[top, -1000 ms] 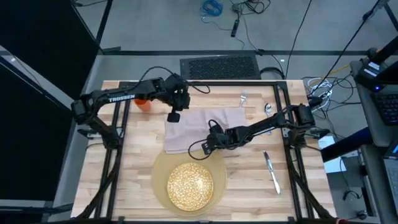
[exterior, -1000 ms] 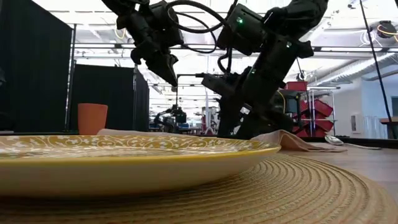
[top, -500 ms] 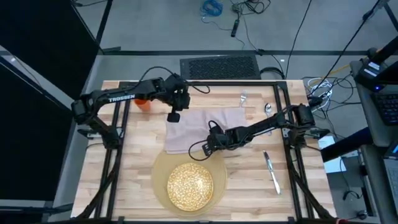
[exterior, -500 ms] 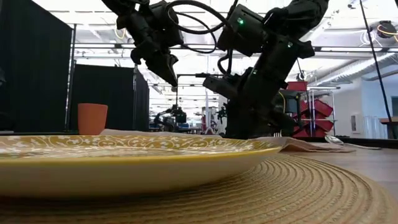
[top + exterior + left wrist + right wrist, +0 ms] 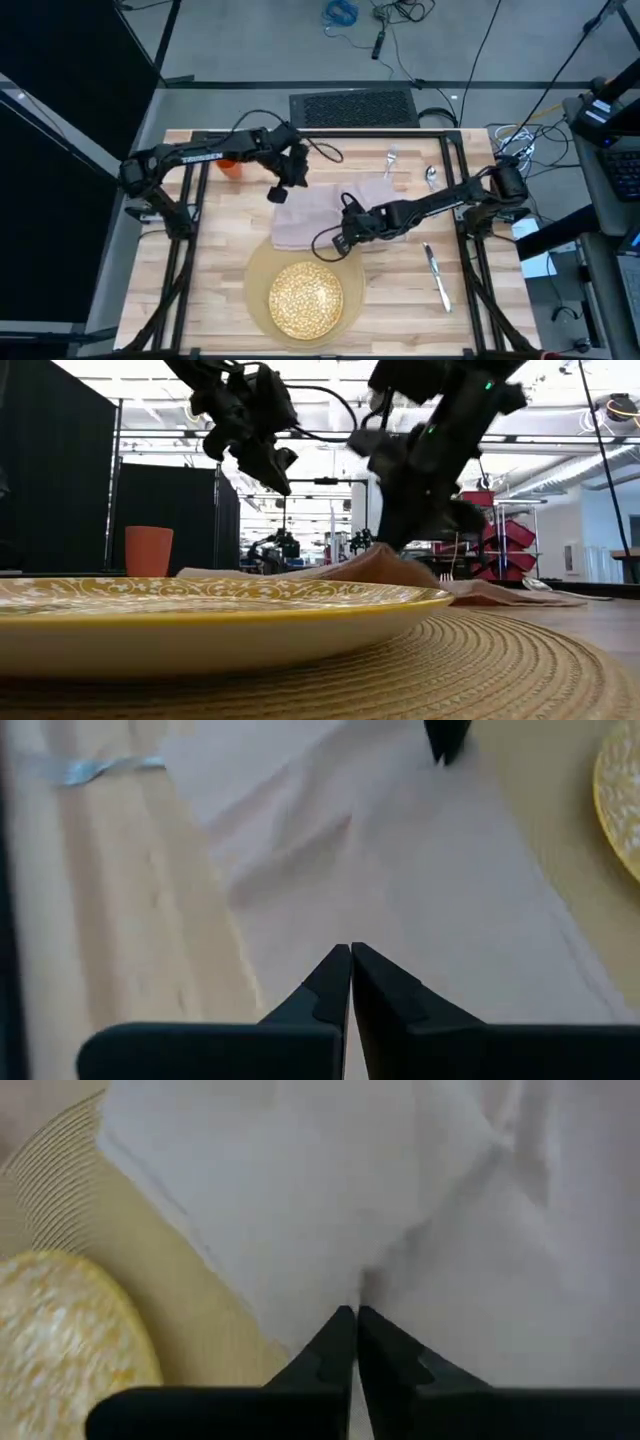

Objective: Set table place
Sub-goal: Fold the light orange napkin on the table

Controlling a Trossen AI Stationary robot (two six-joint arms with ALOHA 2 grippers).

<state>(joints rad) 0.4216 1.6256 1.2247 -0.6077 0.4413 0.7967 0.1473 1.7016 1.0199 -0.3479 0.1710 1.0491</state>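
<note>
The pinkish-grey napkin [image 5: 325,205] lies on the pale plank table [image 5: 200,260], its near edge over the far rim of the round tan mat [image 5: 258,272]. The gold-speckled plate [image 5: 303,297] sits on that mat. My right gripper [image 5: 344,243] is shut on the napkin near its near edge. My left gripper [image 5: 280,194] hangs shut over the napkin's far left corner, well above it in the low view [image 5: 283,485]. The orange cup [image 5: 232,166] stands at the far left. Fork [image 5: 390,160], spoon [image 5: 431,175] and knife [image 5: 437,275] lie on the right. My right gripper pinches a raised fold of the napkin [image 5: 364,1280] between its two fingertips, close to the near edge. The fingers come slanting down from the table's right. The pinched part stands up like a tent [image 5: 378,560], while the rest of the cloth lies on the table.
Black rail frames [image 5: 190,200] run along both sides of the table. A dark keyboard-like mat [image 5: 352,106] lies beyond the far edge, and cables and equipment [image 5: 520,140] crowd the right side.
My right gripper has dipped onto the napkin near its near edge and come up with a fold of it, moving slightly toward the near edge. The napkin's near part has drawn in and risen; its far right part stays flat. My left gripper has shifted slightly right.
</note>
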